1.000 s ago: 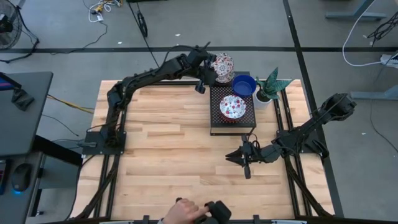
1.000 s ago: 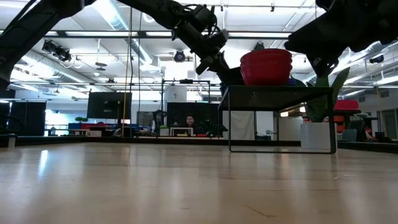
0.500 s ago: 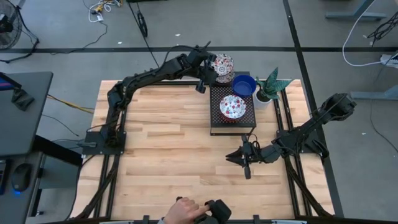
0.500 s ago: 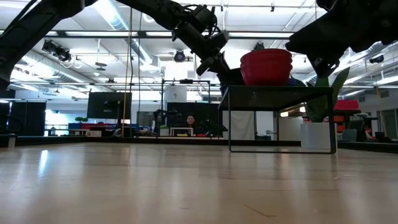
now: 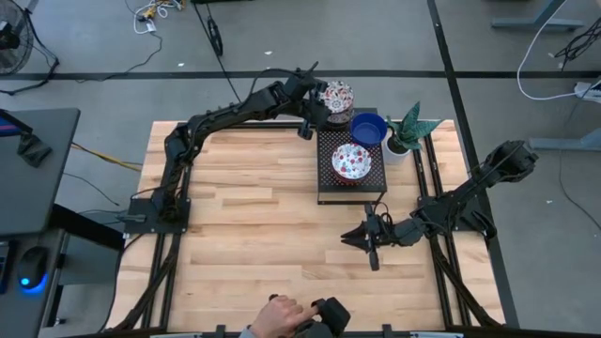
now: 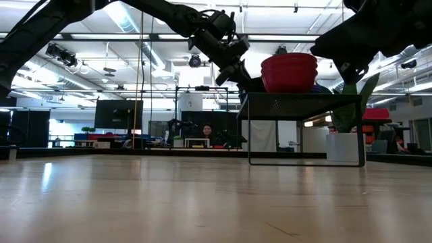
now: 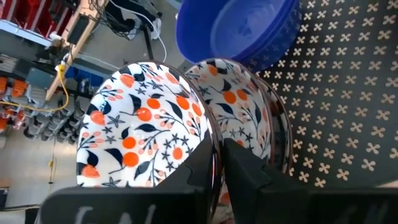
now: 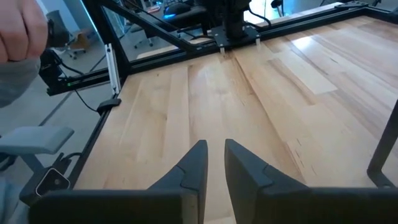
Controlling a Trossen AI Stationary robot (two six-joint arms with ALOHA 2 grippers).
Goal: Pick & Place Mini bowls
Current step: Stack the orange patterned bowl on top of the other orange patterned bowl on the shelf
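Note:
A black perforated rack [image 5: 329,192] stands at the table's far right. It carries a floral bowl [image 5: 351,161] and blue bowls [image 5: 369,129], which show stacked in the left wrist view [image 7: 249,31]. In the low view the bowls' undersides [image 6: 289,73] look red. My left gripper [image 5: 313,111] reaches over the rack's far left corner and is shut on another floral bowl [image 5: 336,97]. A second floral bowl [image 7: 255,118] sits right behind it. My right gripper [image 5: 362,237] waits slightly open, low over the table, near the rack's near side. My left gripper pinches the floral bowl's rim [image 7: 213,146] between its two fingers [image 7: 199,171], one on the patterned inside, one on the outside. It comes from the table's left, slanting down. The bowl stands tilted on edge beside the second floral bowl; whether it rests on anything is hidden.
A small potted plant [image 5: 406,131] stands right of the rack at the table's far right corner. A person's hand [image 5: 282,317] holds a black device at the near edge and also shows in the right wrist view [image 8: 18,31]. Bare wood [image 5: 244,216] spreads left of the rack.
My left gripper, still shut on the floral bowl, has shifted slightly toward the rack. The right arm has kept still.

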